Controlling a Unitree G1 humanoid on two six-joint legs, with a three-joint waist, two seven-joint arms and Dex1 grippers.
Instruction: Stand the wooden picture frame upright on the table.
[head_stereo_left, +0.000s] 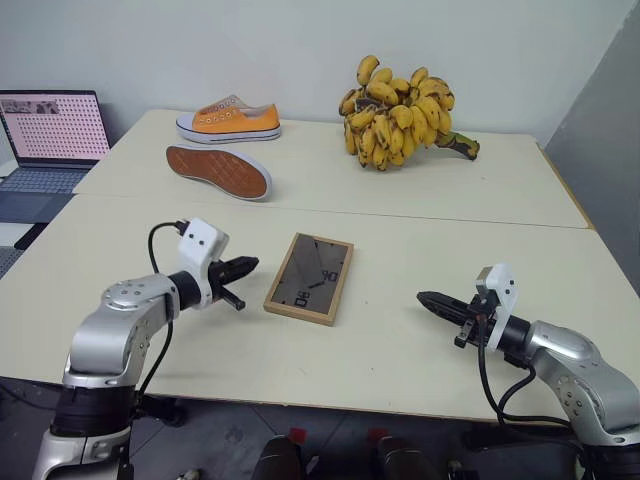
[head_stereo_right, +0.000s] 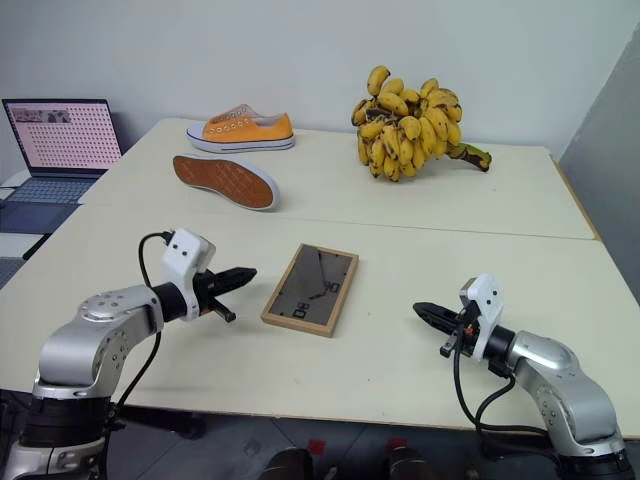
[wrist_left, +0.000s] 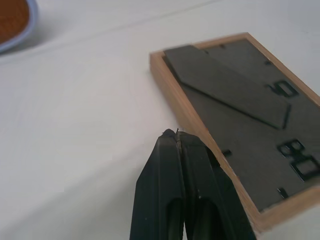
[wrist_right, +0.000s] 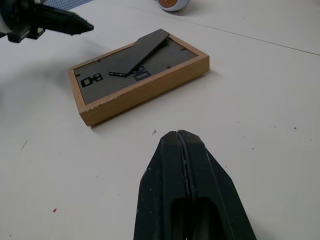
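Note:
The wooden picture frame lies flat on the table, face down, its dark backing and easel stand up. The stand's free end is lifted a little off the backing. My left gripper hovers just left of the frame's left edge, shut and empty, pointing at it. In the left wrist view the closed fingertips sit beside the frame's light-wood rim. My right gripper is shut and empty, a short way right of the frame, pointing toward it.
An upright orange sneaker and a sneaker on its side showing its sole lie at the back left. A bunch of bananas sits at the back centre. An open laptop stands beyond the table's left edge.

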